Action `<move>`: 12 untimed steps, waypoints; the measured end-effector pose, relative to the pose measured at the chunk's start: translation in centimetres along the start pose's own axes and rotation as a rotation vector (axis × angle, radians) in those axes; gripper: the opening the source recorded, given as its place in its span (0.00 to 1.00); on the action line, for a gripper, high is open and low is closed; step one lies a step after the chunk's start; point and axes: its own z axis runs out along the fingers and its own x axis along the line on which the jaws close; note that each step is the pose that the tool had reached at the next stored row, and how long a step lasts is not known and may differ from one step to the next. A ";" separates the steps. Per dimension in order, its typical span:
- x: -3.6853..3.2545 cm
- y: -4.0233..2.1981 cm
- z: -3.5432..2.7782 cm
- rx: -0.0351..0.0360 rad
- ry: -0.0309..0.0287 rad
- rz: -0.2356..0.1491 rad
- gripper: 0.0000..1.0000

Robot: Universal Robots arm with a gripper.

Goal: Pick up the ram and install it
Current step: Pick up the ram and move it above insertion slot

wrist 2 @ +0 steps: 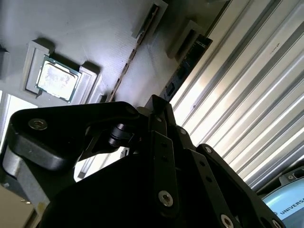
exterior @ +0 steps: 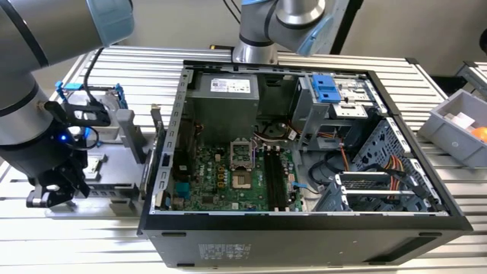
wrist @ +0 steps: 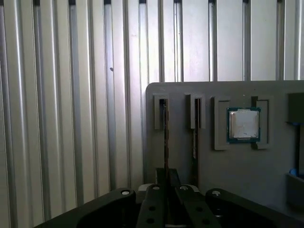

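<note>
The ram [wrist: 166,137] is seen held on edge by the gripper just above a narrow slot of the grey tray [wrist: 247,190], on the slatted surface [wrist: 71,118] beside the open computer case [exterior: 304,240]. In both wrist views the gripper [wrist: 166,176] is set over the middle of the ram [wrist 2: 190,54]. Its jaws are drawn nearly together and, it is judged, pinch the board's upper edge. In the exterior view the gripper [exterior: 52,191] is seen low over the tray [exterior: 114,165], well apart from the black motherboard slots [exterior: 274,177].

The hold is judged to be slight, since only a thin edge near the middle is taken. The board could be tipped or let slip if it is pulled askew. A second stick [wrist: 194,133] stands just beside it in the neighbouring slot and could be knocked or dragged by the jaws' outer faces.

Besides the two sticks, a processor [wrist: 243,124] is held flat in a square recess of the tray. Inside the case a green motherboard, a power supply and loose cables are housed. At the exterior view's right, an orange thing and a white thing are kept in a grey bin [exterior: 449,128]; what they are cannot be told.
</note>
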 end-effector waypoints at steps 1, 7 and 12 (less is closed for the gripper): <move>0.00 0.00 -0.09 0.0001 0.0000 0.000 0.00; -0.01 0.01 -0.59 0.0001 0.0000 0.000 0.00; -0.01 0.01 -1.01 0.0001 0.0000 0.000 0.00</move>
